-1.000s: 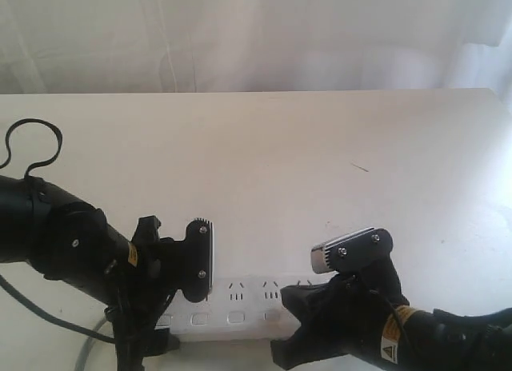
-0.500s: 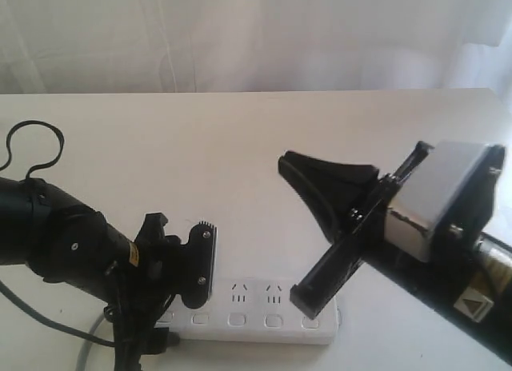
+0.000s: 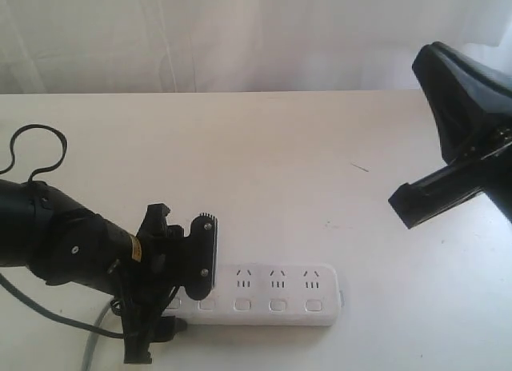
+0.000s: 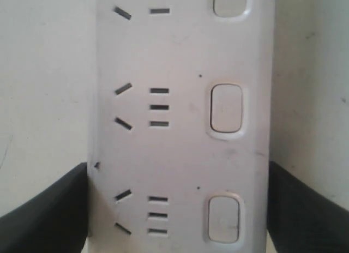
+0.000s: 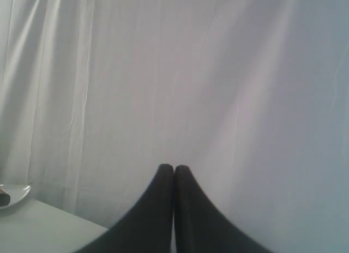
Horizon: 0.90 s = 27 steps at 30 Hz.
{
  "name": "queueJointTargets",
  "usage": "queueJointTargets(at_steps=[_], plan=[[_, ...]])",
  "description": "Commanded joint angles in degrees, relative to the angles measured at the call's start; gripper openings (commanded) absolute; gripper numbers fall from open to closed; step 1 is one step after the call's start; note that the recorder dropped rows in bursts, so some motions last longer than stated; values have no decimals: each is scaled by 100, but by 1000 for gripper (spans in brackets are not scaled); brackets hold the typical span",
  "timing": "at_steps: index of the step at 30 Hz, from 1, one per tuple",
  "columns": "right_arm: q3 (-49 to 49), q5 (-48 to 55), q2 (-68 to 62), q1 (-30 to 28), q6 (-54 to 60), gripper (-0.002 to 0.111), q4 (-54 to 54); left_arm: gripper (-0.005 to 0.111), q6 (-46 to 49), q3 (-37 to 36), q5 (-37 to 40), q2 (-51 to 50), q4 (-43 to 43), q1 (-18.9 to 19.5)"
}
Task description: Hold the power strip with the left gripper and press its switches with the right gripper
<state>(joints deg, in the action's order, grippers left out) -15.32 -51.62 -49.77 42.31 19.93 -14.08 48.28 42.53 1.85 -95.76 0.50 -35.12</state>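
Power strip (image 3: pixel 276 295) nudged right, left end clamped by left gripper (image 3: pixel 186 307); right gripper (image 5: pixel 174 174), pinched shut, empty, lifted away rightward; three outlets (image 3: pixel 278 277) uncovered.

The left end of the long white plastic power strip (image 3: pixel 276 295) disappears behind the black left gripper (image 3: pixel 180 303), so only three outlets show from out here. Its grey cord (image 3: pixel 90 341) runs off the bottom edge. The black right gripper (image 5: pixel 174 170) is cut off to the right of its two meeting tips, and its arm leaves the exterior view at the right. A small white object (image 5: pixel 13 194) is half out of the right wrist view; I can't tell what it is.
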Motion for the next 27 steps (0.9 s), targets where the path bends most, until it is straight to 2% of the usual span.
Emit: queueJointTargets(at_steps=[1,3,5,11,15,22,27], plan=[[1,368,118,-6,106,0,-71,55,-245,-178,257,-257,-50,16],[1,423,118,-6,106,0,-109,86,-343,-178,340,-257,-50,16],[1,484,106,-6,95,0,-120,106,-373,-178,496,-257,-50,16],[1,532,106,-6,95,0,-131,105,-247,-178,968,-257,-104,16],[1,532,106,-6,95,0,-131,105,-196,-178,947,-69,-104,2],[1,531,106,-6,150,0,-173,105,-196,-168,639,842,-104,2],[1,531,106,-6,551,0,-281,105,-384,47,856,1674,-50,-33]])
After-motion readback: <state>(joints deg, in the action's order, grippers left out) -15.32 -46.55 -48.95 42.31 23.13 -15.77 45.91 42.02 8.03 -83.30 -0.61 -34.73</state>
